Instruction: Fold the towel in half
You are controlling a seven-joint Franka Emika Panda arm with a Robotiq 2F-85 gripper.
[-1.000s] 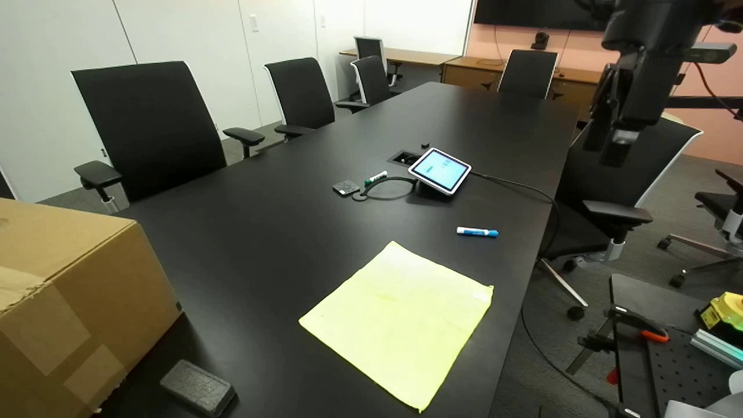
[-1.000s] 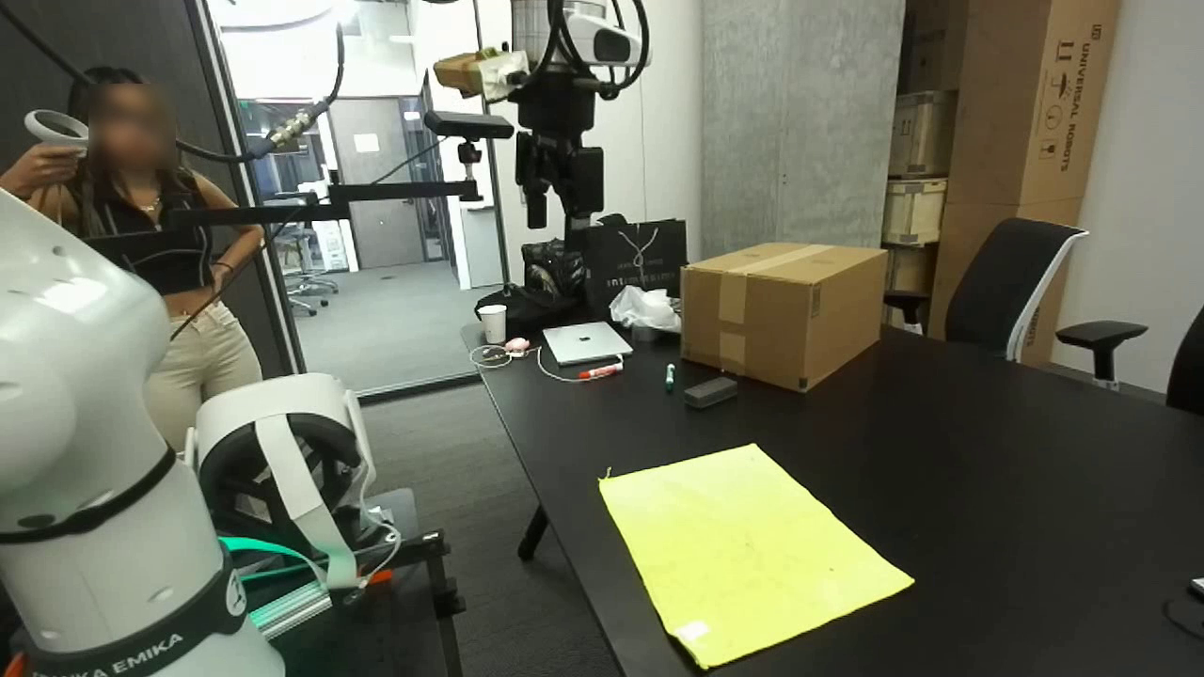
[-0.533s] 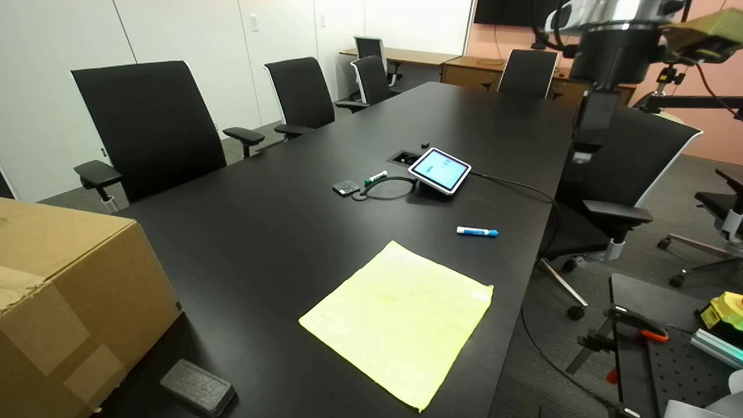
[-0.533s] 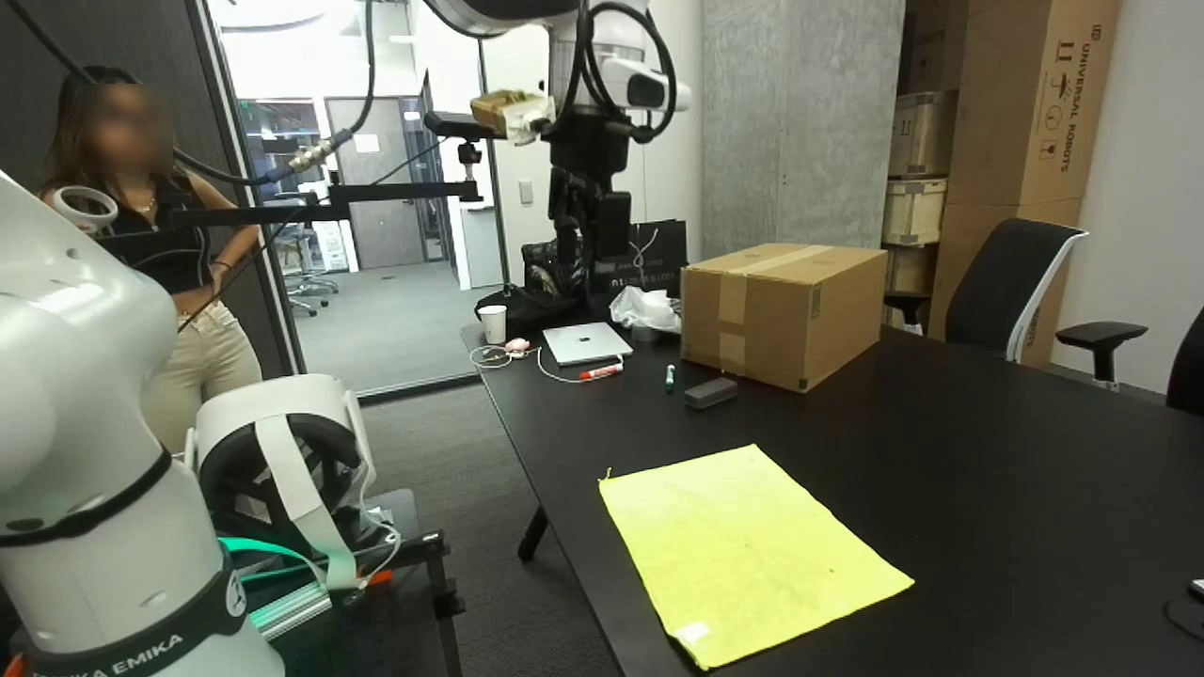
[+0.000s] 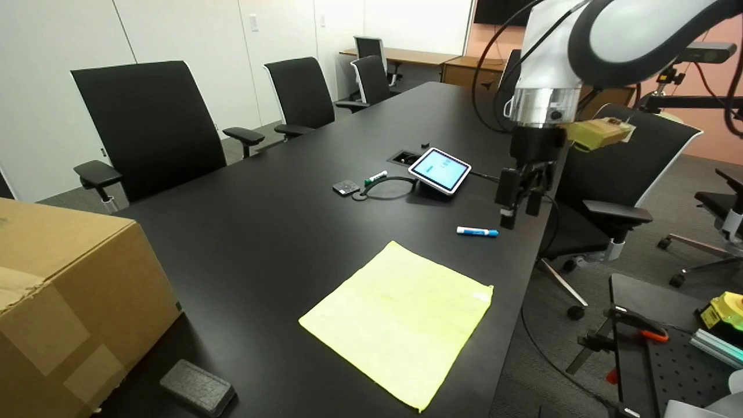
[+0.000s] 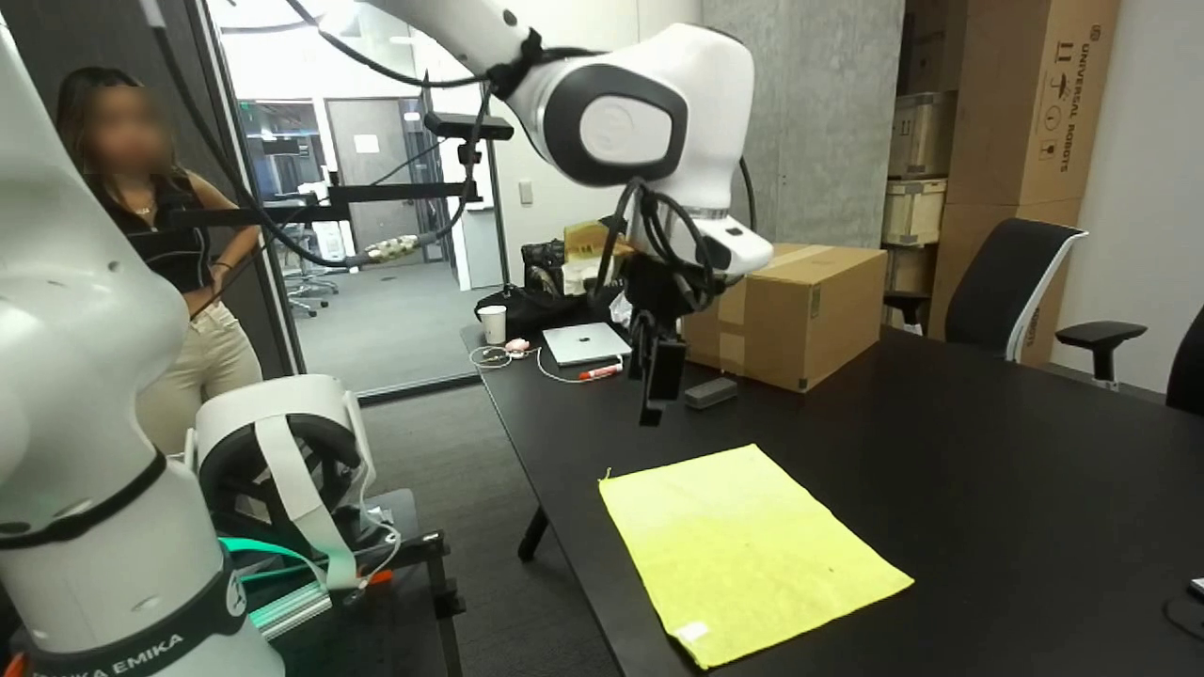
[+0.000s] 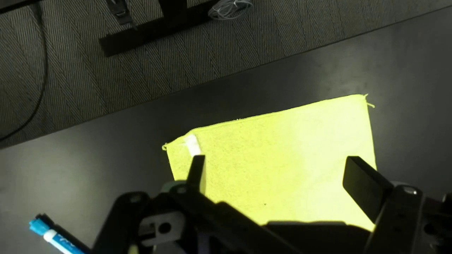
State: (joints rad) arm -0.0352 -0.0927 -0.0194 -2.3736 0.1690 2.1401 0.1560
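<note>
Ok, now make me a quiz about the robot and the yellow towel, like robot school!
1. True or false: the towel lies unfolded on the table.
2. The gripper is: a) shut tight; b) open, holding nothing; c) pinching a towel corner.
3. Fill in: in the wrist view, the marker is white and ...

Key: 1. true; 2. b; 3. blue.

The towel [image 5: 400, 325] is lying on the table [image 5: 261, 249], and the claw [image 5: 520, 213] is hanging above the table. In an exterior view, a box [image 5: 110, 290] is sitting left of the towel, a block [image 5: 198, 386] is lying between them, a marker [image 5: 477, 232] is lying behind the towel, and a tablet [image 5: 440, 170] is sitting farther back.
</note>
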